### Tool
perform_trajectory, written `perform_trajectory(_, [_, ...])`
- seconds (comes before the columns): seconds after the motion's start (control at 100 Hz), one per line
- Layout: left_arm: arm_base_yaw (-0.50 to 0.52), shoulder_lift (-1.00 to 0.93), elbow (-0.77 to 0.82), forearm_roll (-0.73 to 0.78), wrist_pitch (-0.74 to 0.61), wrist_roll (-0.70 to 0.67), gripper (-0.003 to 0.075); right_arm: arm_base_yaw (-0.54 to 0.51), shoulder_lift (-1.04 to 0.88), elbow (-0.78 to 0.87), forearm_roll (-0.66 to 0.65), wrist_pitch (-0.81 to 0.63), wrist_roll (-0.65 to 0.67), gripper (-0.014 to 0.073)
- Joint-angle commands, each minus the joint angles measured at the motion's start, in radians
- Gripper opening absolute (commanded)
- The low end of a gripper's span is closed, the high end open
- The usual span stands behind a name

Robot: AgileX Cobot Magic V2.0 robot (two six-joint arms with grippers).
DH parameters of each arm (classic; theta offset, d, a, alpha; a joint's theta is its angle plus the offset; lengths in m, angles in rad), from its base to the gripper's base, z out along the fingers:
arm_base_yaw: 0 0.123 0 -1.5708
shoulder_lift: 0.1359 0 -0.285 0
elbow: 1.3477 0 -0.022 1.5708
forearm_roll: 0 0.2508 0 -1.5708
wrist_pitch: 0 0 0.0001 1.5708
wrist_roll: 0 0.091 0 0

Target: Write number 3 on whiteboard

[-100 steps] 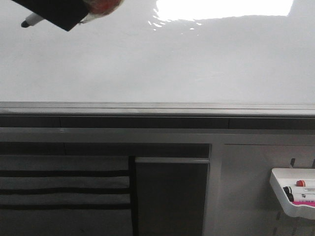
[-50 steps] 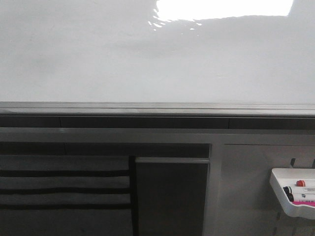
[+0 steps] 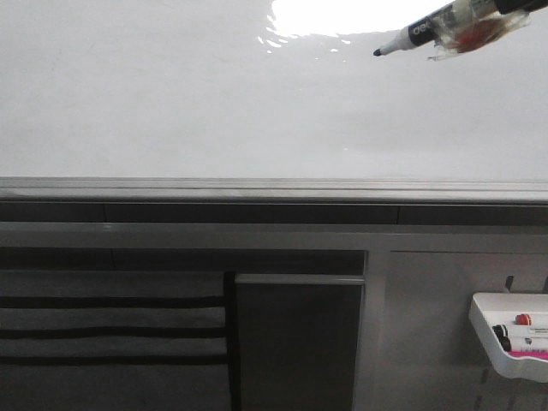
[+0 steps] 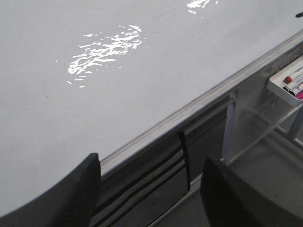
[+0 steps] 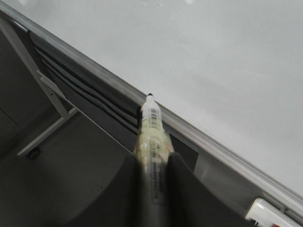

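Observation:
The whiteboard point(image 3: 214, 111) fills the upper half of the front view, glossy white with a bright glare at its top. The number 3 is out of view; the board surface that shows is blank. A black-tipped marker point(image 3: 428, 30), wrapped in clear tape, reaches in from the top right with its tip pointing left, just off the board. My right gripper point(image 5: 154, 163) is shut on this marker point(image 5: 152, 125), whose tip hangs over the board's edge rail. My left gripper point(image 4: 151, 189) is open and empty above the whiteboard point(image 4: 118, 85) near its lower edge.
A grey metal rail point(image 3: 274, 187) runs along the board's lower edge. Below it are a dark panel point(image 3: 295, 342) and striped fabric point(image 3: 111, 330). A small white tray point(image 3: 505, 342) with markers hangs at the lower right. A stand leg with a caster point(image 5: 33, 152) is under the board.
One second ago a marker in a dark holder showed at the front view's top left, then left the view. Now the taped marker enters from the top right.

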Motion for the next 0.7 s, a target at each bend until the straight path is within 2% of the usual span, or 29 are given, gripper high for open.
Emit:
perform_trajectory(0.0, [0.005,-0.001,-0.027,-0.03,-0.075,-0.009,0.0426,-0.008,-0.016,-0.026,0.042,-0.053,0.0,0.0027])
perform_trajectory(0.09, [0.005,-0.001,-0.027,-0.03,-0.075,-0.009,0.0426,-0.008,-0.005,-0.036,0.063,-0.07,0.0,0.0027])
perform_trajectory(0.2, [0.005,-0.001,-0.027,-0.03,-0.075,-0.009,0.0426,-0.008,0.057,-0.1,0.063,-0.007,0.0,0.0027])
perform_trajectory(0.48, [0.005,-0.001,-0.027,-0.03,-0.075,-0.009,0.0426,-0.005,0.343,-0.402,0.058,0.166,0.0,0.0027])
perform_trajectory(0.69, [0.005,-0.001,-0.027,-0.03,-0.075,-0.009,0.0426,0.084,0.498,-0.548,-0.068,0.146,0.051,0.0027])
